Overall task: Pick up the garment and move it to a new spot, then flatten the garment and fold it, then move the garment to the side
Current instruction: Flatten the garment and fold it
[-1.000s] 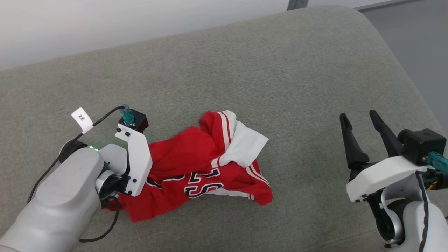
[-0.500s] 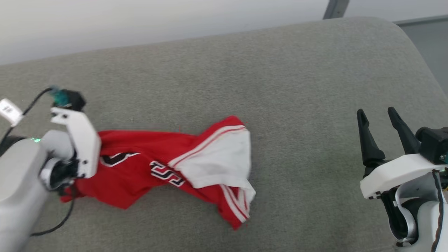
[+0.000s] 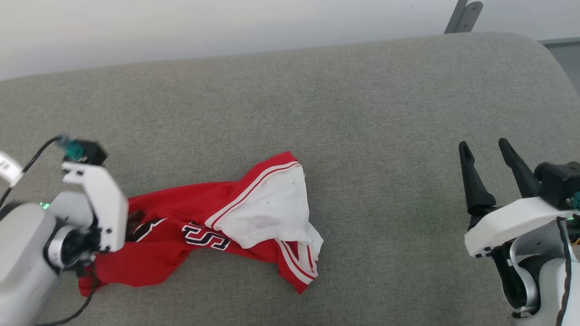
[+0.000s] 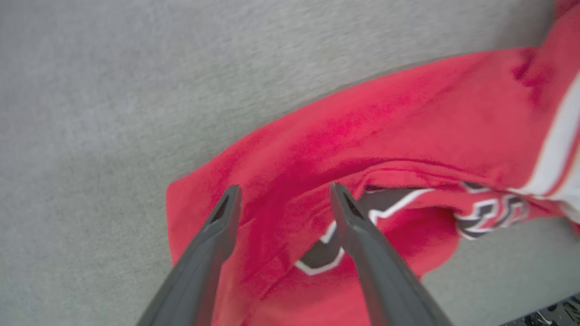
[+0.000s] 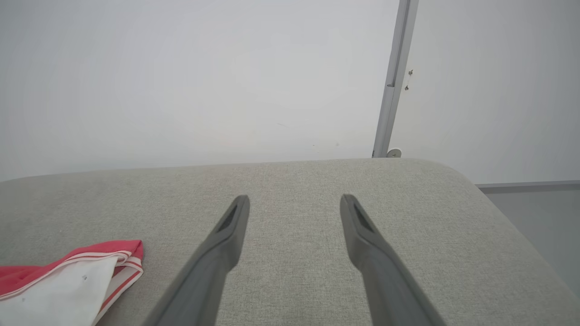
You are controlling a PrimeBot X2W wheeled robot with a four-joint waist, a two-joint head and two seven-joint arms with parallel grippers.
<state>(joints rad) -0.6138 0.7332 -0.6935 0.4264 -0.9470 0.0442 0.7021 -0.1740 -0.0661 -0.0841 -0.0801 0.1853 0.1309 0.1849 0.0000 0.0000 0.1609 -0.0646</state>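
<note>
Jaws of the left gripper (image 4: 285, 190) stand wide apart with nothing pinched between them, poised over the left end of the red sports shirt (image 3: 217, 222); whether the fingertips (image 4: 224, 217) touch the cloth cannot be told. In the head view that gripper's white mount covers the shirt's left end, and a black cable (image 3: 27, 165) loops away to the shirt's left. The shirt lies crumpled and stretched sideways, resting on a grey cushion (image 3: 362, 113) that spreads out beneath it on every side. Black-and-white lettering (image 3: 206, 231) shows on the shirt's middle, partly lost in a fold. A white sleeve panel (image 3: 272, 213) lies turned over on the shirt's right half, edged by red-and-white striped trim (image 3: 253, 183), and more trim runs down to the shirt's right-hand corner. Well apart to the shirt's right, the right gripper (image 3: 483, 145) hovers above the cushion, its jaws spread wide and empty. Beyond the shirt rises a pale wall (image 3: 181, 27), with a grey metal post (image 3: 462, 16) against it far off to the shirt's right.
</note>
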